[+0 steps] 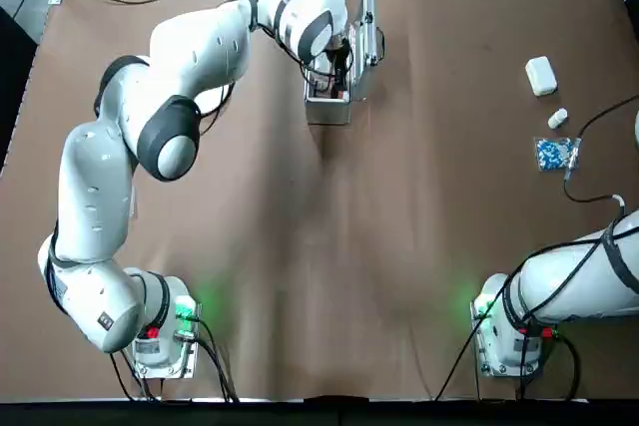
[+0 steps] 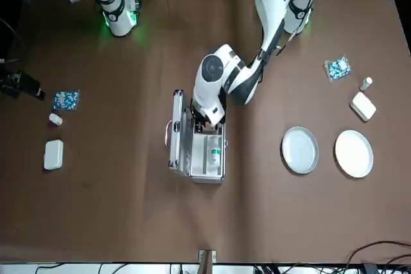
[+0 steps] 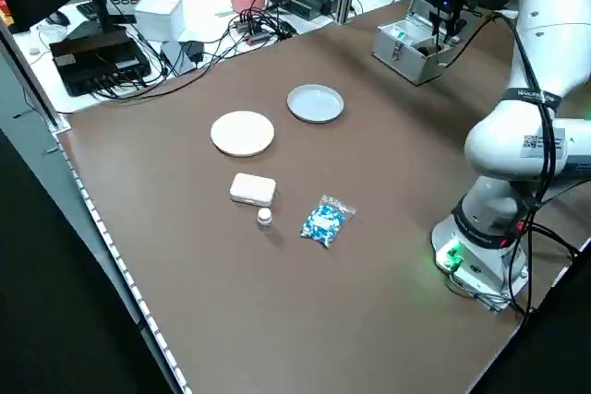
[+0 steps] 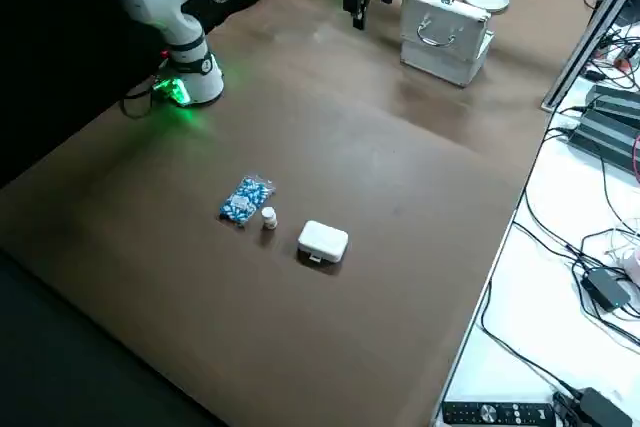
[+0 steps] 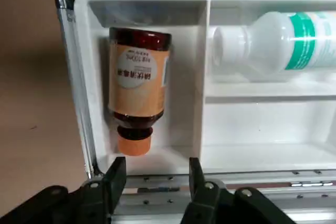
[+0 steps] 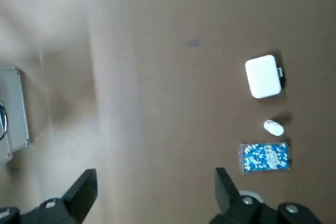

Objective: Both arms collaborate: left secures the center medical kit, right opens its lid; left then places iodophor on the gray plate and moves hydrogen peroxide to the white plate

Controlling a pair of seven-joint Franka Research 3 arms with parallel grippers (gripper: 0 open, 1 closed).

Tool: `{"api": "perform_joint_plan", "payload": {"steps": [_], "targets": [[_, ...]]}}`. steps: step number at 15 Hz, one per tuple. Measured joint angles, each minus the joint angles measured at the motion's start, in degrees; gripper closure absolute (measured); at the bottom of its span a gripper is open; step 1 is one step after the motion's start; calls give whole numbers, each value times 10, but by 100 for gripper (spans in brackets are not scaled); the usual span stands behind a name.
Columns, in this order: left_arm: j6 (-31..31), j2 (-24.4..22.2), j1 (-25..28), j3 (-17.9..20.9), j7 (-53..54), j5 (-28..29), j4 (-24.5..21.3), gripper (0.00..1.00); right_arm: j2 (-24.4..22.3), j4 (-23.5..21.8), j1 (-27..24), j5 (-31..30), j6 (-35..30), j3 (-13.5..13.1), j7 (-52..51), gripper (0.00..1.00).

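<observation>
ok so on the bench I count one medical kit with two labelled bottles inside, two plates, two white boxes, two mini white bottles, two blue-white packets

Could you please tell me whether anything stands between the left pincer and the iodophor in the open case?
Nothing visible does: the left pincer is open above the case, and the iodophor lies uncovered in its compartment, with only low walls around it.

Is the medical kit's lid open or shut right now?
Open: the left wrist view looks straight into the medical kit, showing the iodophor lying inside.
</observation>
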Motion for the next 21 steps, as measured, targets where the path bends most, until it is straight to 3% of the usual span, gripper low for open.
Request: {"api": "perform_joint_plan", "payload": {"steps": [2,4,10,21], "targets": [[-1,1,-6,0,-5,10,0,43,-6,0,-6,-1,-1,1,0,1],[-6,3,-9,0,-6,19,0,43,-15,0,-33,-1,-4,18,-3,1],[-11,4,-9,2,-6,44,0,44,-20,0,-35,-4,-6,34,-4,1],[-13,18,-9,3,-5,49,-1,44,-25,2,-30,-50,-24,37,-35,1]]}}
